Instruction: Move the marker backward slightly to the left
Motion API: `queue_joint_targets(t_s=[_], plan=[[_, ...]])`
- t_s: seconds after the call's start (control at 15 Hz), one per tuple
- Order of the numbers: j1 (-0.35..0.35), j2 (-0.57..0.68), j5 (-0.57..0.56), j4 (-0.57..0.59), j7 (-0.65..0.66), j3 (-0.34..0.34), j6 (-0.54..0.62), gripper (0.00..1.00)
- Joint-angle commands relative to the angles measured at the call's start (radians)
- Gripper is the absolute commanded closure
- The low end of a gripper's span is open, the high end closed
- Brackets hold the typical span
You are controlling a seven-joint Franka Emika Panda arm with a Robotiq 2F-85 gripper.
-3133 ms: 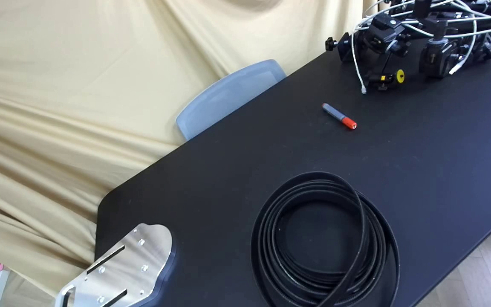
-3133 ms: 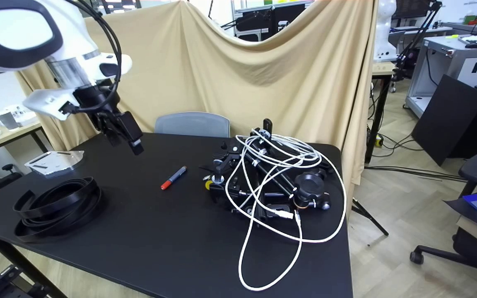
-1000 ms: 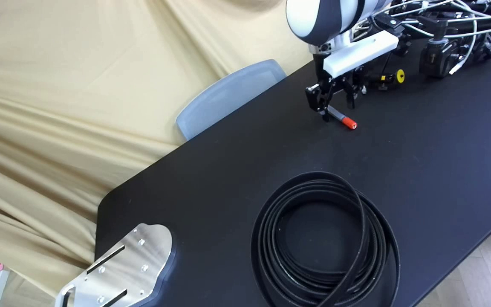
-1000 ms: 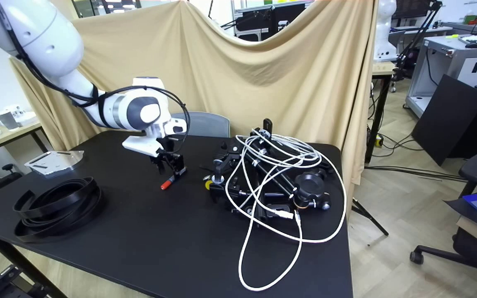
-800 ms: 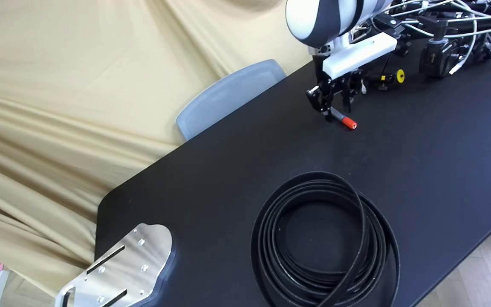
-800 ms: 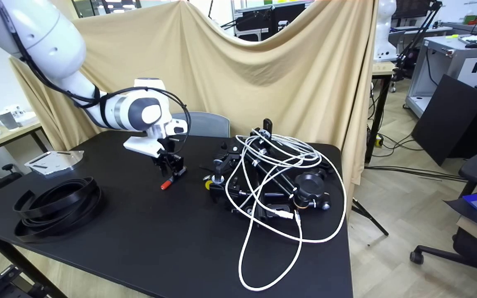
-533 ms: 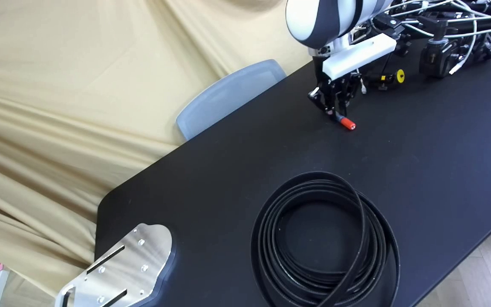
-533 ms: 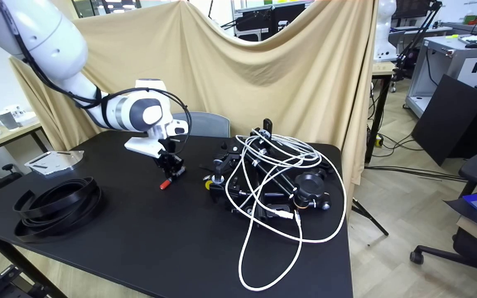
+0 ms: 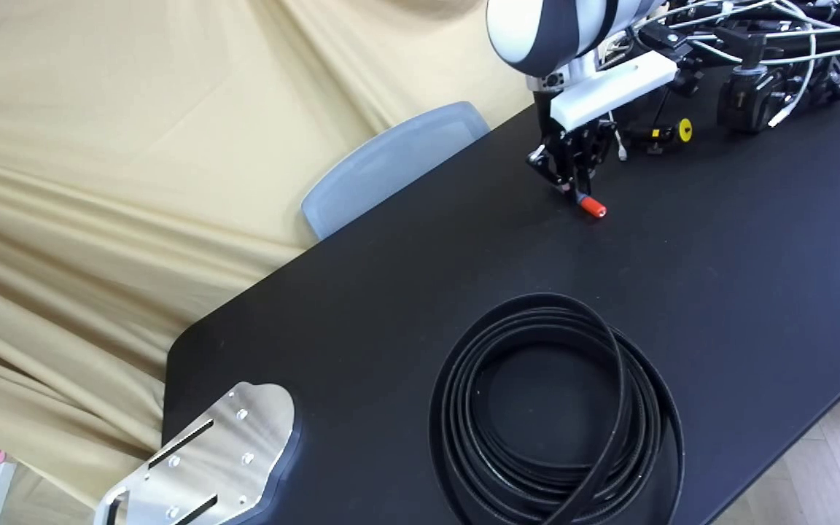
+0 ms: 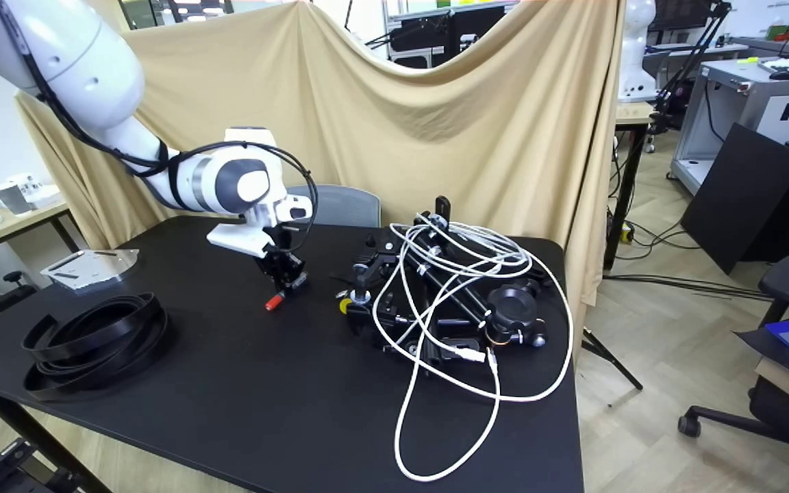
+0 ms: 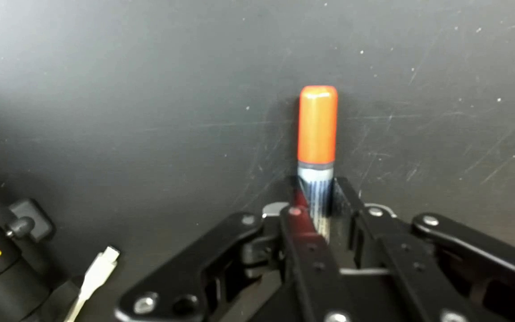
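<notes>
The marker [image 11: 317, 127], with an orange-red cap and a bluish-grey barrel, lies lengthwise between the fingers in the wrist view, cap pointing away from the gripper. My gripper [image 11: 316, 182] is shut on its barrel, one finger pressed along each side. The barrel's rear part is hidden by the fingers. In both exterior views the red cap of the marker [image 9: 593, 207] sticks out from under the black gripper [image 10: 286, 290], just over the dark table. Whether the marker still touches the table I cannot tell.
A big coil of black cable [image 9: 558, 408] and a metal plate [image 9: 208, 452] lie on the black table [image 9: 362, 328]. Close to the gripper stands a heap of black clamps [image 10: 435, 301] tangled with white cables [image 10: 413, 404]. A grey chair [image 9: 398, 164] backs onto the table edge.
The arm came over to the marker from outside or the edge of the views. The fingers closed on its barrel within the last second, and the red cap has since shifted slightly upward.
</notes>
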Motion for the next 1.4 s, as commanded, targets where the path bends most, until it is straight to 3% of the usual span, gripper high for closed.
queue_joint_targets(t_s=[0.0,0.73,1.07,1.33], plan=[[0.03,-0.056,-0.028,0.003,0.021,-0.01,-0.05,0.95],[0.111,-0.2,-0.052,-0.071,0.034,0.036,-0.177,0.95],[0.124,-0.254,-0.05,-0.186,0.056,0.051,-0.132,0.95],[0.144,-0.248,-0.056,-0.269,0.094,0.053,-0.015,0.95]])
